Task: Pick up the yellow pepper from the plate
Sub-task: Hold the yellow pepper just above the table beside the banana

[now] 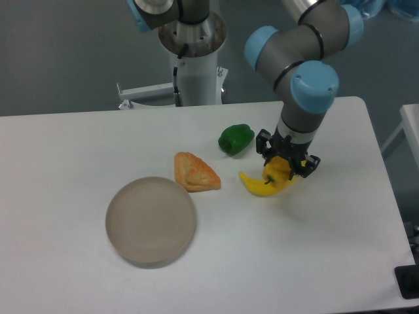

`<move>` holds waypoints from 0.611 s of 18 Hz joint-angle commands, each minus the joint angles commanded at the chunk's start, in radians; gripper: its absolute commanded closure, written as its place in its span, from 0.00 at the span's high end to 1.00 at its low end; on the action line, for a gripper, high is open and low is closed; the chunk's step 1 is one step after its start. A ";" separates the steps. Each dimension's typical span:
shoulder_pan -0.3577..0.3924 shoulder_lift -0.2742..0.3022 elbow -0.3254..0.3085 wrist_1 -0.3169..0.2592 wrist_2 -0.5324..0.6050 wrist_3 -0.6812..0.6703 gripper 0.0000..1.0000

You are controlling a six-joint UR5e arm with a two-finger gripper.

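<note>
The yellow pepper (277, 170) is small and yellow-orange, with a dark stem pointing down-left. It sits between the fingers of my gripper (286, 167) at the right of the table, far from the plate. The gripper points down and its fingers close on the pepper's two sides. The pepper hangs over, or touches, a curved yellow banana (259, 186) lying on the table; I cannot tell which. The round grey-beige plate (150, 221) stands at the front left with nothing on it.
A green pepper (236, 139) lies just left of the gripper, behind the banana. An orange-brown pastry (194, 172) lies between the plate and the banana. The robot base (194, 59) stands at the table's back edge.
</note>
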 joint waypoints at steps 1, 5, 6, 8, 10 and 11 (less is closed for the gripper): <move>0.000 -0.018 0.032 -0.009 0.000 0.021 0.03; -0.005 -0.032 0.052 -0.011 0.017 0.103 0.04; -0.006 -0.034 0.052 -0.011 0.023 0.104 0.04; -0.008 -0.040 0.055 -0.005 0.023 0.118 0.04; -0.011 -0.043 0.055 -0.001 0.032 0.130 0.04; -0.011 -0.043 0.055 0.000 0.038 0.132 0.04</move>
